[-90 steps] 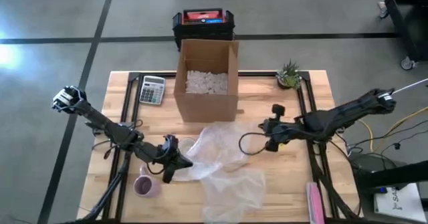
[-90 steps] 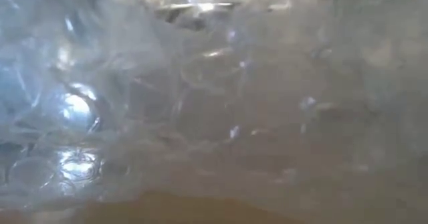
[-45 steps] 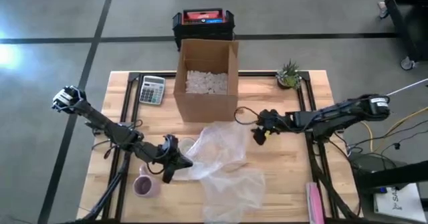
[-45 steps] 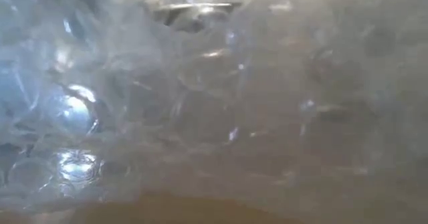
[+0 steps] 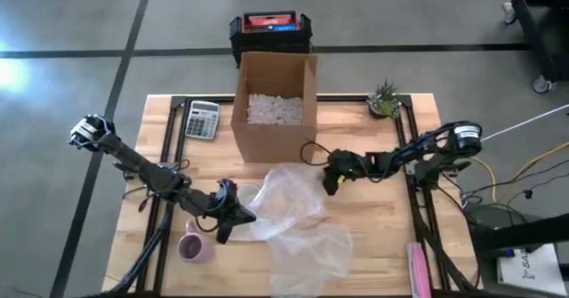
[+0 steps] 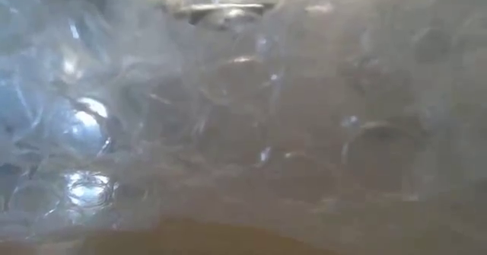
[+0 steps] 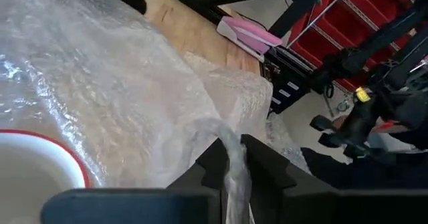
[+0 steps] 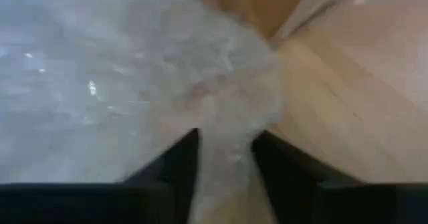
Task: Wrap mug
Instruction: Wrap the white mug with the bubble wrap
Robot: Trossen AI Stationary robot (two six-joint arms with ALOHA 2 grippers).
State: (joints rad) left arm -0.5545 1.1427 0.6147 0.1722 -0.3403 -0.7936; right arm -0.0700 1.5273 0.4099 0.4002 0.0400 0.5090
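High view shows the bubble wrap [image 5: 298,218] spread crumpled over the middle of the desk [image 5: 391,236], in front of the cardboard box [image 5: 275,107], with the pink mug [image 5: 194,246] standing bare on the wood just beside the sheet's left edge, not yet on it. The left pincer [image 5: 233,214] sits at that left edge, next to the mug, and its wrist camera shows its two dark fingers [image 7: 212,170] closed narrow on a gathered fold of the wrap. The right pincer [image 5: 330,181] is at the sheet's far right corner; its own wrist view shows a twisted bunch of plastic running between the fingers [image 8: 175,162], which seem to be only part-way closed around it, so I judge it is about to pinch rather than already gripping firmly. The step in hand looks like taking hold of two edges of the sheet. Next, the right pincer would need to close on its corner, and then both arms must lift and draw the wrap leftward over the mug, or the mug must be set onto the sheet.
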